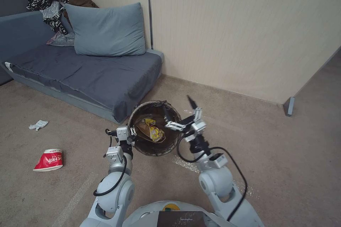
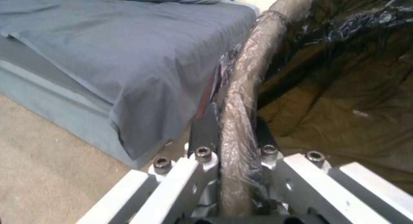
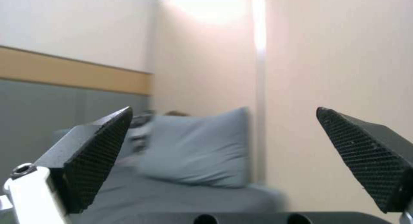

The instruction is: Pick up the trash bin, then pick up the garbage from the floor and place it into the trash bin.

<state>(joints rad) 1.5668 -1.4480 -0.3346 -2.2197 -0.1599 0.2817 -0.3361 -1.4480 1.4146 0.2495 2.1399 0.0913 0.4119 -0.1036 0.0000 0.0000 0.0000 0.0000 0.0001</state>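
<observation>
The trash bin [image 1: 158, 150], lined with a dark bag, hangs above the floor [image 1: 284, 156] in front of me. My left gripper [image 1: 132, 132] is shut on its near-left rim; in the left wrist view the bag-wrapped rim [image 2: 249, 66] runs between the closed fingers [image 2: 206, 127]. A tan paper bag [image 1: 142, 127] and a yellow wrapper [image 1: 155, 130] lie inside the bin. My right gripper [image 1: 179, 111] hovers open over the bin's right rim, its pads [image 3: 95, 156] wide apart and holding nothing. More garbage lies on the carpet at left: a red-and-white paper cup [image 1: 48, 160] and a white tissue [image 1: 38, 125].
A low grey sofa [image 1: 88, 74] with a blue-grey pillow [image 1: 106, 30] and some clothes stands just behind and left of the bin. A beige wall [image 1: 231, 32] runs behind it, and a partition foot [image 1: 289, 106] stands at the right. Open carpet lies to the right.
</observation>
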